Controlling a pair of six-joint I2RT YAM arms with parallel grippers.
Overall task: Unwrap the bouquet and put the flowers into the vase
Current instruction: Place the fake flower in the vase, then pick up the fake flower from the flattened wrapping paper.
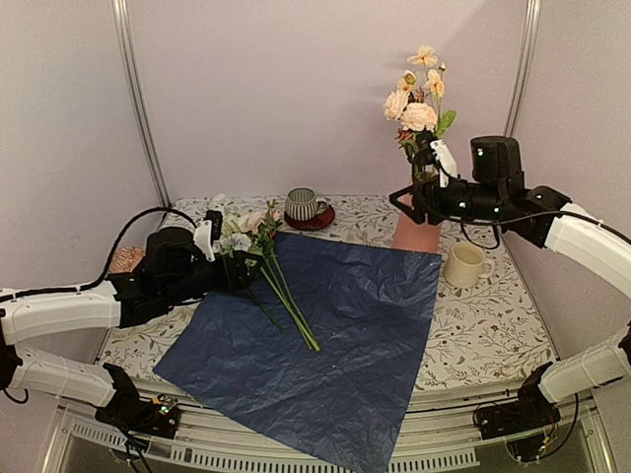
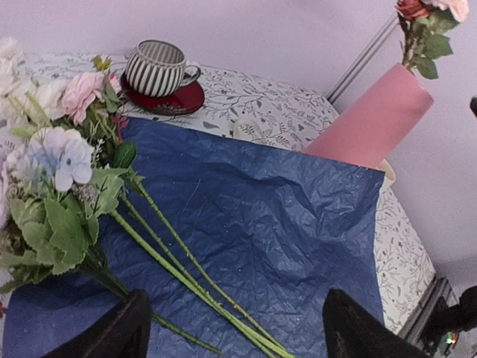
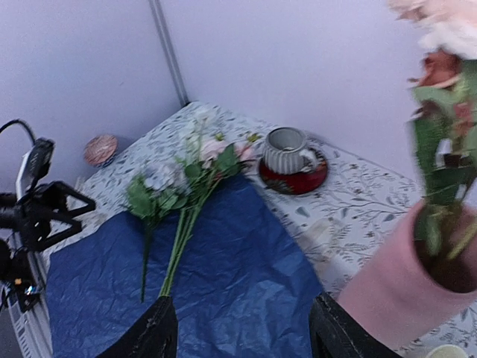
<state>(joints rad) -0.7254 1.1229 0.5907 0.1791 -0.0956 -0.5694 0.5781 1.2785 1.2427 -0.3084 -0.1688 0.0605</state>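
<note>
Unwrapping looks done. Some flowers (image 1: 418, 103) stand in the pink vase (image 1: 416, 236), and my right hand (image 3: 246, 335) hangs open and empty beside it. The loose flowers (image 2: 67, 179) lie on the blue paper (image 1: 345, 325). Next, my open left hand (image 2: 232, 335) needs to close on their stems.

The top external camera looks down from above and behind the near edge, holding the whole table (image 1: 483, 335), with the blue paper (image 1: 335, 345) from centre to 6 o'clock and the vase (image 1: 416, 236) at 3 o'clock. The left wrist camera sits low and close over the paper's left side, facing across it to the vase at 2 o'clock, the left gripper's fingers (image 2: 112, 332) at 6 o'clock. The right wrist camera hangs close beside the vase, at 4 o'clock, looking over the right gripper's fingers (image 3: 149, 335) toward the table's left side; all 3 views share the paper, the striped cup (image 1: 301, 204) and the loose flowers (image 1: 264, 229).
</note>
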